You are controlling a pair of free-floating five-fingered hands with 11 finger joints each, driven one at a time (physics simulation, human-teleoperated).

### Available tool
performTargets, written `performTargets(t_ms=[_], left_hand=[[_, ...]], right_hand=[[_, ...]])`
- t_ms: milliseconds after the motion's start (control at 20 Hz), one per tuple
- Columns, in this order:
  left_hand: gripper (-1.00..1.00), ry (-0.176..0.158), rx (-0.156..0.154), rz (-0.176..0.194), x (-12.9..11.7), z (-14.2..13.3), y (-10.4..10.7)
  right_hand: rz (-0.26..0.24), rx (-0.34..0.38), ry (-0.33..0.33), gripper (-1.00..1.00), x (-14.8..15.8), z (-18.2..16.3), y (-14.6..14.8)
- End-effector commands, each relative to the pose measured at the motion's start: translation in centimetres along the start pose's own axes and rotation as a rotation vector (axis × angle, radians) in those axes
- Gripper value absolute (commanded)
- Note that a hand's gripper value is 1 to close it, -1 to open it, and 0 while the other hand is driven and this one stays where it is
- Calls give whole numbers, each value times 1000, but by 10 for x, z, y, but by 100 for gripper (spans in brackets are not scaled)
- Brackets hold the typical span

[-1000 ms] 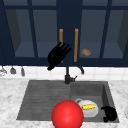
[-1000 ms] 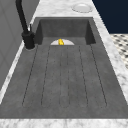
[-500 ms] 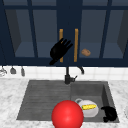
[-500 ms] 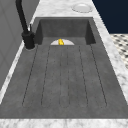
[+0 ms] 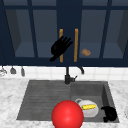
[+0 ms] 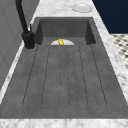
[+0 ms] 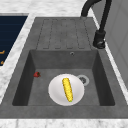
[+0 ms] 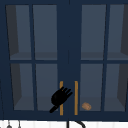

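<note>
Up at the wall cabinet, the left hand hangs in front of the left door handle, its fingers spread and straight, overlapping that yellow bar in the front view; whether it actually touches the bar I cannot tell. The upper view shows the same hand over the same handle, with the right door handle just beside and a small brown lump (possibly a bread roll) behind the glass on the lower shelf.

Down low, the right hand sits at the basin's right front corner, fingers seemingly curled, holding nothing. Just beside it lies a white plate bearing a corn cob; the right side view shows the cob lying on the plate. A red ball sits in front of the sink, and the black faucet stands behind it.
</note>
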Motion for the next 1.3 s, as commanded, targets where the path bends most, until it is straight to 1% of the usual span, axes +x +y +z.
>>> performTargets(t_ms=[0, 450, 500, 550, 600, 650, 750, 800, 1000, 1250], left_hand=[[-100, -68, -125, -22, -10, 3, -7], [-100, -79, -137, -23, -30, 10, -22], [-100, -90, -132, -17, -26, 8, -22], [-100, -96, -120, 11, -25, 7, -22], [-100, -78, -121, 33, -24, 6, -20], [-100, -62, -126, 45, -23, 1, -17], [-100, -66, -129, 46, -21, 0, -17], [-100, -97, -124, 29, -20, 2, -20], [-100, -97, -137, 22, -20, 0, -23], [-100, -102, -146, 23, -19, -2, -27]], right_hand=[[0, 0, 0, 0, 0, 0, 0], [0, 0, 0, 0, 0, 0, 0], [0, 0, 0, 0, 0, 0, 0], [0, 0, 0, 0, 0, 0, 0], [0, 0, 0, 0, 0, 0, 0], [0, 0, 0, 0, 0, 0, 0], [0, 0, 0, 0, 0, 0, 0], [0, 0, 0, 0, 0, 0, 0], [0, 0, 0, 0, 0, 0, 0], [0, 0, 0, 0, 0, 0, 0]])
